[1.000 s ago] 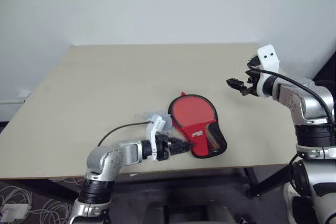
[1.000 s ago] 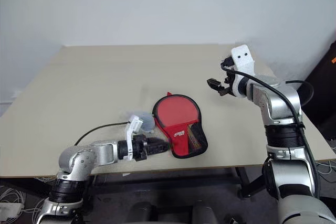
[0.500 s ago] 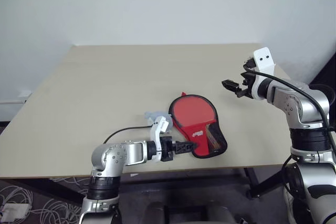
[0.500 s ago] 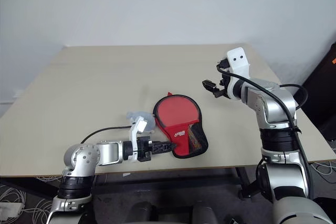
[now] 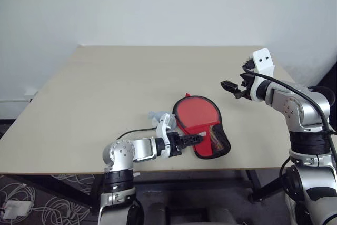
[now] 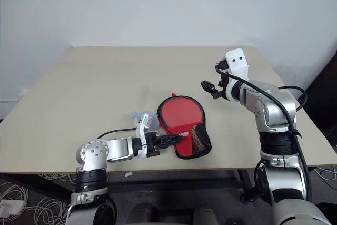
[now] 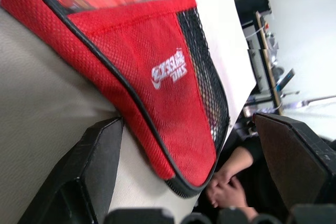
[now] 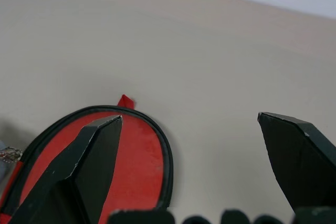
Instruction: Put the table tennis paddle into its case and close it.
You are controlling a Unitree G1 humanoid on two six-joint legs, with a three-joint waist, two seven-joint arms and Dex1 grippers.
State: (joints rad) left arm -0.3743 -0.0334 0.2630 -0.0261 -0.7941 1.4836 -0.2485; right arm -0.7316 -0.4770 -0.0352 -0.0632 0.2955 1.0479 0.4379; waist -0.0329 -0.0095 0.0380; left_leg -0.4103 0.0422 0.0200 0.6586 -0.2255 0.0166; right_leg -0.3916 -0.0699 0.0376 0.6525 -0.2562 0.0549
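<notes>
1. Left gripper [image 5: 196, 139] is being held low over the table [image 5: 105, 93], its black fingers spread apart at the narrow end of the red case [image 5: 201, 125], with nothing clamped.
2. Right gripper [image 5: 230, 86] is being held above the table, well apart from the case, its fingers wide apart and empty.
3. Red case is being seen lying flat near the table's front edge, logo and mesh pocket [image 7: 202, 72] upward.
4. Pale see-through bag [image 5: 156, 116] is being seen just beside the case.
5. Paddle cannot be told apart from the case.
</notes>
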